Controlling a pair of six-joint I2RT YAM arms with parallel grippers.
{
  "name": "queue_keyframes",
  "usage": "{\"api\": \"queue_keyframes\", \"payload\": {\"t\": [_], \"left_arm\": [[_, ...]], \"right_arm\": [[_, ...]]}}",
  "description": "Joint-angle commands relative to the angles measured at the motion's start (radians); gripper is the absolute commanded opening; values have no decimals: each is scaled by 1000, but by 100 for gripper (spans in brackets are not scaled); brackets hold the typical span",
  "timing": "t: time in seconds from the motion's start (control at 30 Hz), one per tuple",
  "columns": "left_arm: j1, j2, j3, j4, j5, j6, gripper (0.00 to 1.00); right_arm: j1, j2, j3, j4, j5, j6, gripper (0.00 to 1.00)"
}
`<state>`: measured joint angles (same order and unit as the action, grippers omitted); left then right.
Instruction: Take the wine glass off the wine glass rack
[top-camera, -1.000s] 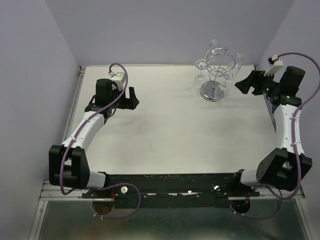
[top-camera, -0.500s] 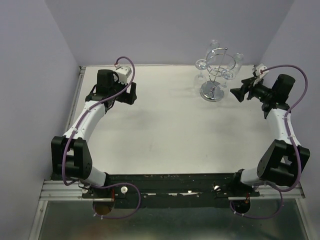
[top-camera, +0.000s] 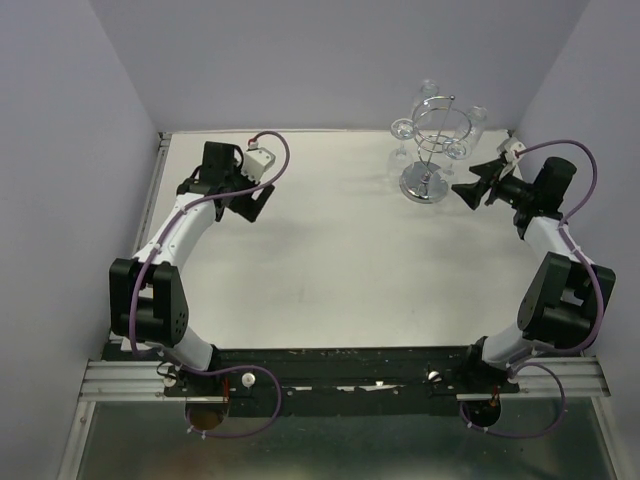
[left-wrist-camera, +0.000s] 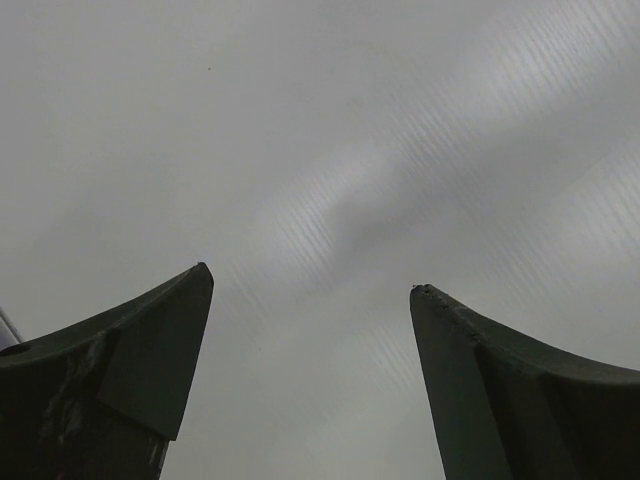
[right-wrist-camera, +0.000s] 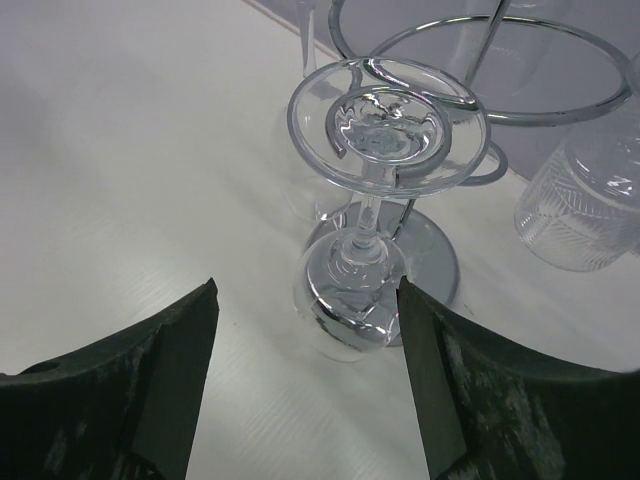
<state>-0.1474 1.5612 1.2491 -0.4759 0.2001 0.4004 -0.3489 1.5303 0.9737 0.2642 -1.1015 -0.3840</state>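
The chrome wine glass rack (top-camera: 433, 128) stands at the table's back right on its round disc base (top-camera: 427, 184), with several clear glasses hanging upside down from its ring. In the right wrist view a wine glass (right-wrist-camera: 352, 296) hangs by its foot from an outer loop of the rack (right-wrist-camera: 478, 100), bowl down. My right gripper (right-wrist-camera: 306, 292) is open and empty, with the glass bowl just ahead between the jaws, not touched. In the top view it (top-camera: 463, 188) sits just right of the base. My left gripper (top-camera: 250, 206) is open and empty at the back left.
A second, cut-pattern glass (right-wrist-camera: 582, 205) hangs at the right of the rack. Another glass (top-camera: 402, 130) hangs on the rack's left side. Purple walls close in at the back and both sides. The left wrist view shows only bare white table (left-wrist-camera: 320, 150).
My right gripper has moved left and down toward the rack base and the hanging glass. My left wrist has turned and shifted slightly, staying at the back left.
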Motion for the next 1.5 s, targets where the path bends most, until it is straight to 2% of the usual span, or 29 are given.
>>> {"api": "queue_keyframes", "payload": {"t": [0.0,0.23,0.5,1.0,1.3,1.47], "left_arm": [[-30,-1,24,-69,-57,80,97],[-50,-15,33,-67,-125,51,99],[-53,0,38,-70,-151,67,99],[-112,28,41,-50,-222,87,99],[-127,34,24,-23,-258,118,99],[-138,40,33,-10,-277,126,99]], "right_arm": [[-7,51,2,154,-64,52,79],[-7,126,-12,389,-58,169,75],[-5,168,6,412,-83,143,70],[18,289,190,294,-87,116,60],[31,294,223,199,-135,56,55],[37,304,244,179,-152,99,51]]}}
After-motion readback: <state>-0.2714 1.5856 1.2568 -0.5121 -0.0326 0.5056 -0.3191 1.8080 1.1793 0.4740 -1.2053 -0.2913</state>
